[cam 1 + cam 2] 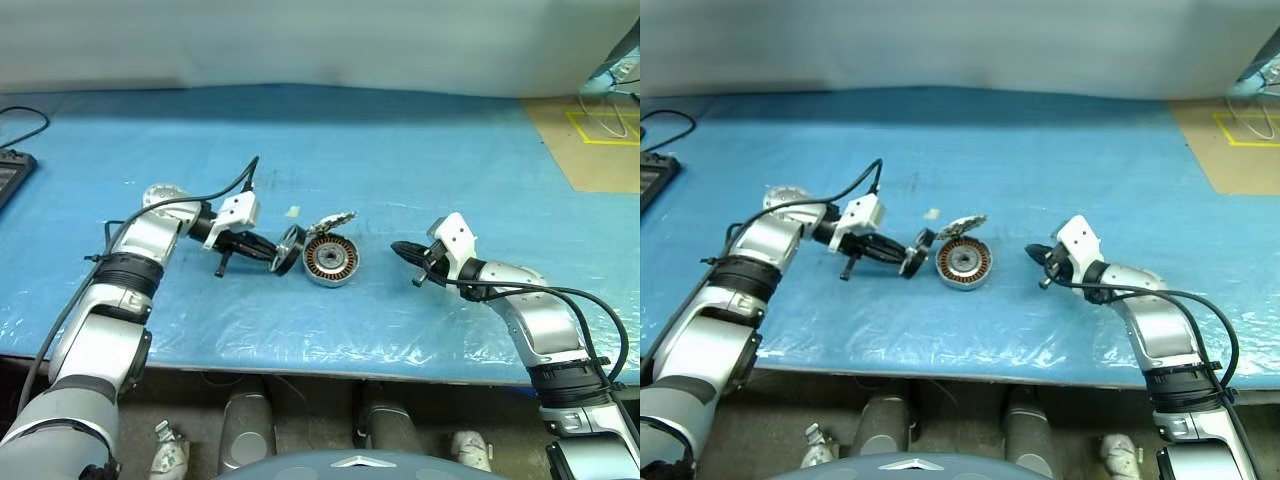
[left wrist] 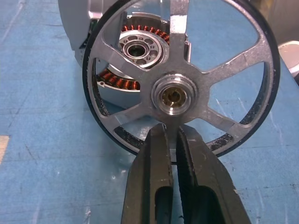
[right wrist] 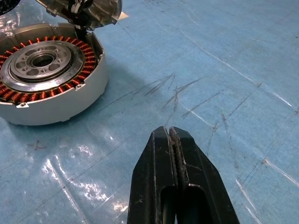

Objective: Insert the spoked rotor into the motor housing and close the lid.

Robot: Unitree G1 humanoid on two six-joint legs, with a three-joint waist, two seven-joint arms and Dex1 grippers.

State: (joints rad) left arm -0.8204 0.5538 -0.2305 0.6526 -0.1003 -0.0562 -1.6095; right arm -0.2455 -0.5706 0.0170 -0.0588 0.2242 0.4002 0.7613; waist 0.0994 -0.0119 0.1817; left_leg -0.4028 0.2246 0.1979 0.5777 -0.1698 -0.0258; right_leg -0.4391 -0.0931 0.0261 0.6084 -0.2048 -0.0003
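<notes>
- Left gripper [image 1: 280, 254] is clamped on the spoked rotor [image 1: 291, 250], pinching 1 silvery spoke just below the hub, so the wheel stands on edge right beside the left side of the motor housing [image 1: 331, 261], not in it yet.
- In the left wrist view you can look straight through the rotor's spokes and see the copper coils behind it.
- The housing sits flat on the blue bench [image 1: 400, 170], about in the middle between the 2 arms, coils and hub facing up.
- The lid [image 1: 333, 220] is tipped open at the far rim of the housing, patterned inner face showing.
- Right gripper [image 1: 401, 249] is pinched closed with nothing in it, near the housing on its right side but apart from it.
</notes>
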